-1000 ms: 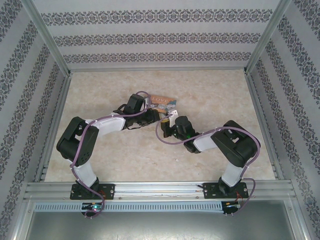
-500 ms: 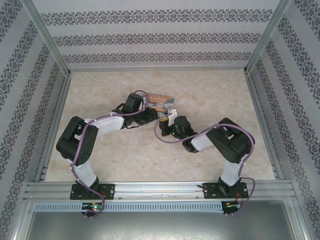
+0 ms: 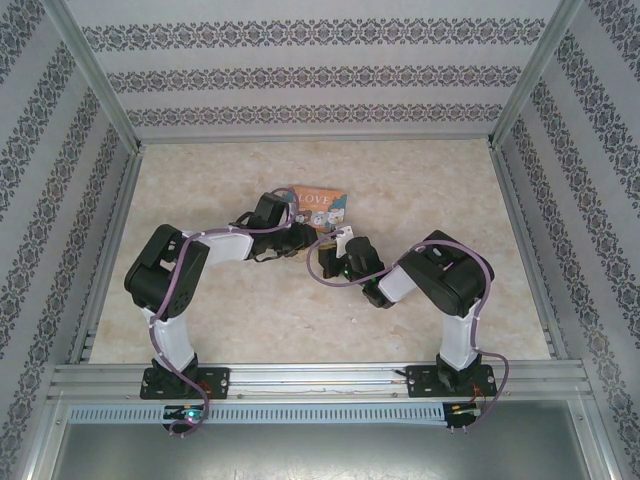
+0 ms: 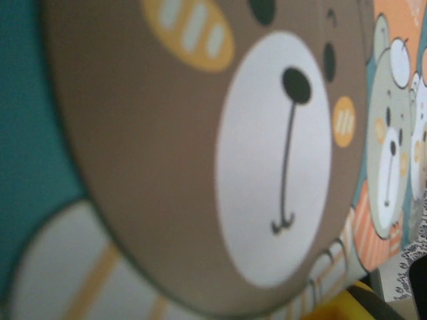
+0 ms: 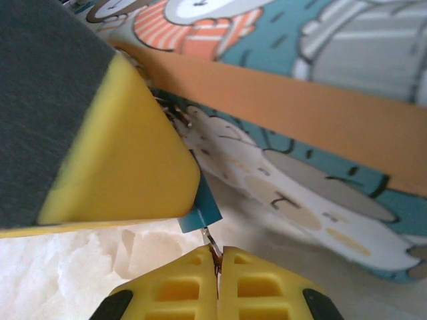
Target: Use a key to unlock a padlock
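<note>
Right wrist view: right hand [image 5: 218,259] pinches what seems a thin silver key [image 5: 211,243], seated in the tiny teal-blue padlock [image 5: 200,213]. I cannot tell the left hand [image 3: 298,243] grip. Next: open the left hand.

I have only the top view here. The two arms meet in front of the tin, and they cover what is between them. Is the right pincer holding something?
Observer: Yes. In the right wrist view the right pincer is shut on a thin metal piece, apparently the key.
Operator: And where is the padlock?
Observer: A teal corner of the padlock shows under a yellow finger of the left pincer. The key's tip meets that corner.
Operator: What does the left wrist camera give?
Observer: The lid of the tin from very close: a brown bear's face with a white muzzle.
</note>
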You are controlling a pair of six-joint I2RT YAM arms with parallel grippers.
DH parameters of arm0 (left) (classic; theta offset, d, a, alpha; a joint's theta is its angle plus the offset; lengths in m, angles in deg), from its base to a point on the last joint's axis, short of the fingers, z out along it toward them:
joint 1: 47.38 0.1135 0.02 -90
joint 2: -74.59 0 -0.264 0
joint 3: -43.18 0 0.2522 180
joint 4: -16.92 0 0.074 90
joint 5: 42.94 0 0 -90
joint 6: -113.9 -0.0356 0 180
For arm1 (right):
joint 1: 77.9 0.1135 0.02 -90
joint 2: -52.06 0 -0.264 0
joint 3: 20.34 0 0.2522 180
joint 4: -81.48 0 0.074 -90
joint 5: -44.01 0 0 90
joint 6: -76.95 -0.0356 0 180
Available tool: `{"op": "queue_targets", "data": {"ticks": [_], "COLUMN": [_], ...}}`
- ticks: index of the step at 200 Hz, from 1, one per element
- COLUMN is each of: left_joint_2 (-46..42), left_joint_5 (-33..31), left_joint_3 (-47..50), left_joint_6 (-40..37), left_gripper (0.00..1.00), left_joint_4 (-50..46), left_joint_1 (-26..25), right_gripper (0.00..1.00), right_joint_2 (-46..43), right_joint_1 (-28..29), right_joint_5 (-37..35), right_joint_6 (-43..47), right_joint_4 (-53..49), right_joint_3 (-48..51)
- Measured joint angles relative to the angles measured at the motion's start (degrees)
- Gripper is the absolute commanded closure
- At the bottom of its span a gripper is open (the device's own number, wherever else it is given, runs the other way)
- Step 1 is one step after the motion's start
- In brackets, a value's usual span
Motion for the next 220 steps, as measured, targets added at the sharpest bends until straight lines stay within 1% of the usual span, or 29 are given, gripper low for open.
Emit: {"op": "queue_targets", "data": {"ticks": [24, 71, 110, 138, 154, 174, 198, 220], "left_joint_2": [-0.02, -1.31, -4.83, -10.05, -13.94, -18.27, -21.24, -23.08], "left_joint_5": [0.79, 2.49, 3.21, 2.64, 2.19, 1.46, 0.48, -0.11], "left_joint_3": [0.48, 3.3, 4.79, 6.34, 8.48, 12.7, 17.4, 20.48], "left_joint_6": [0.61, 1.38, 1.16, 0.46, 0.31, 0.35, 0.39, 0.37], "left_gripper": [0.55, 0.47, 0.45, 0.44, 0.44, 0.43, 0.43, 0.42], "left_joint_4": [1.05, 3.26, 2.84, 2.27, 2.4, 4.76, 6.88, 7.8], "left_joint_1": [0.07, 0.17, 1.05, 2.71, 4.07, 6.32, 8.41, 9.11], "right_gripper": [1.0, 1.0, 1.0, 1.0, 1.0, 1.0, 1.0, 1.0], "right_joint_2": [0.24, 0.42, 0.42, 0.39, 0.35, 0.17, 0.17, 0.15], "right_joint_1": [0.0, 0.0, -0.02, -0.02, -0.02, -0.04, -0.04, -0.04], "right_joint_5": [0.37, 1.33, 2.49, 3.52, 4.31, 5.22, 6.29, 6.97], "right_joint_6": [-0.92, -1.73, -2.36, -3.26, -4.11, -5.86, -8.87, -11.8], "right_joint_4": [0.15, 0.02, -0.13, -0.98, -1.6, -2.27, -2.71, -2.75], "right_joint_3": [0.0, 0.04, 0.02, -0.35, -0.59, -0.94, -1.31, -1.36]}}
